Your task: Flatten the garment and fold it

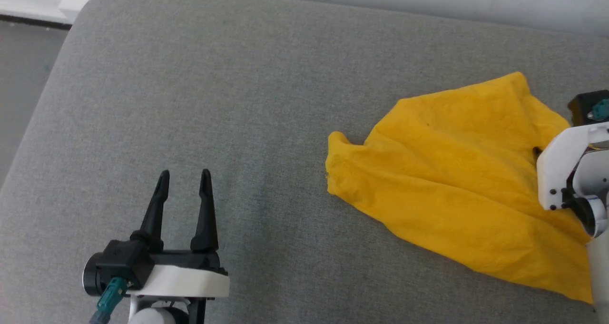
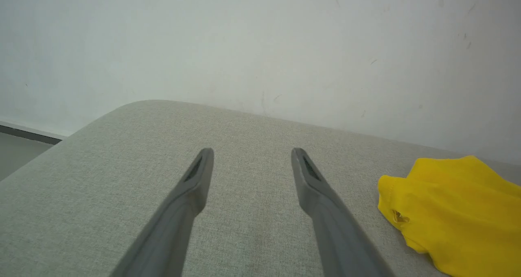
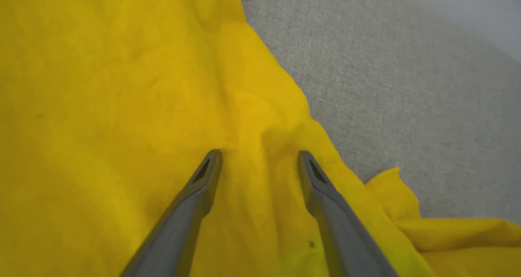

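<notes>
The garment (image 1: 456,171) is a bright yellow shirt lying crumpled on the right side of the grey cushion, plain side up; it also shows at the right edge of the left wrist view (image 2: 456,212). My left gripper (image 1: 184,183) hovers open over bare cushion at the lower left, well apart from the cloth, with its fingers (image 2: 195,179) spread. My right gripper (image 3: 258,159) stands open just above the garment (image 3: 122,106), a raised wrinkle of cloth between its fingers (image 3: 207,175). In the head view its white wrist (image 1: 571,167) covers the shirt's right edge.
The grey fabric cushion (image 1: 238,100) has a rounded far-left corner, with floor (image 1: 24,76) beyond it on the left. A pale wall (image 2: 260,45) runs along the cushion's far edge.
</notes>
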`<state>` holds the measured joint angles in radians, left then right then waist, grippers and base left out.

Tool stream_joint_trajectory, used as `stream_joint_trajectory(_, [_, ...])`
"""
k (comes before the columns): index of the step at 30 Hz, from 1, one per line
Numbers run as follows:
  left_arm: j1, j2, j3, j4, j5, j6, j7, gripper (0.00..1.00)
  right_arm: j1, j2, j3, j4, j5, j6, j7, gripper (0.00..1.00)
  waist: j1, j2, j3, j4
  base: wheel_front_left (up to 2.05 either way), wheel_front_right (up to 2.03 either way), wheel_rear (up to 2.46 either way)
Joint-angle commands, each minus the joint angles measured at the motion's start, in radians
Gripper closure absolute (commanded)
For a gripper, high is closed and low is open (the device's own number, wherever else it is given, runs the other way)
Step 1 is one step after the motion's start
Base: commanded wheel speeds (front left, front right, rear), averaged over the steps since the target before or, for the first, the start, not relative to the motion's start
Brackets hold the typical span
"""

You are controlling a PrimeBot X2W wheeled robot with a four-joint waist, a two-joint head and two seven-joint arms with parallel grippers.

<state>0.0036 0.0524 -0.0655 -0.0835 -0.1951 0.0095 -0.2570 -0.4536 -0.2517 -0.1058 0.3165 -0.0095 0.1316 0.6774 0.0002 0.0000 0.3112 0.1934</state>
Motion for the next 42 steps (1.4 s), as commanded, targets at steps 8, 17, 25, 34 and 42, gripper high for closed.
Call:
stream_joint_trajectory(8, [-0.044, -0.002, -0.01, 0.009, -0.01, -0.009, -0.005, 0.0, -0.035, 0.01, -0.032, 0.08, 0.007, -0.001, -0.003, 1.0, -0.0002, 0.0, 0.055, 0.038, 0.0, 0.0, 0.0])
stream_joint_trajectory(17, [-0.066, -0.002, -0.008, 0.014, -0.015, -0.011, -0.005, 0.0, -0.261, -0.063, 0.155, -0.04, 0.037, -0.001, -0.102, 1.0, -0.0002, 0.0, 0.077, 0.057, 0.0, 0.0, 0.0])
stream_joint_trajectory(25, [-0.094, -0.002, -0.045, 0.044, -0.038, -0.009, -0.005, 0.0, -0.506, -0.088, 0.296, 0.044, -0.001, -0.001, -0.155, 1.0, -0.0002, 0.0, 0.115, 0.135, 0.0, 0.0, 0.0])
stream_joint_trajectory(34, [-0.125, -0.002, -0.092, 0.075, -0.053, 0.004, -0.005, 0.0, -0.529, -0.014, 0.275, 0.286, -0.065, -0.001, -0.274, 0.0, -0.0002, 0.0, 0.13, 0.176, 0.0, 0.0, 0.0])
stream_joint_trajectory(42, [-0.108, -0.002, -0.074, 0.083, -0.024, 0.005, -0.005, 0.0, -0.52, 0.025, 0.233, 0.305, -0.005, -0.001, -0.396, 0.0, -0.0002, 0.0, 0.057, 0.122, 0.0, 0.0, 0.0])
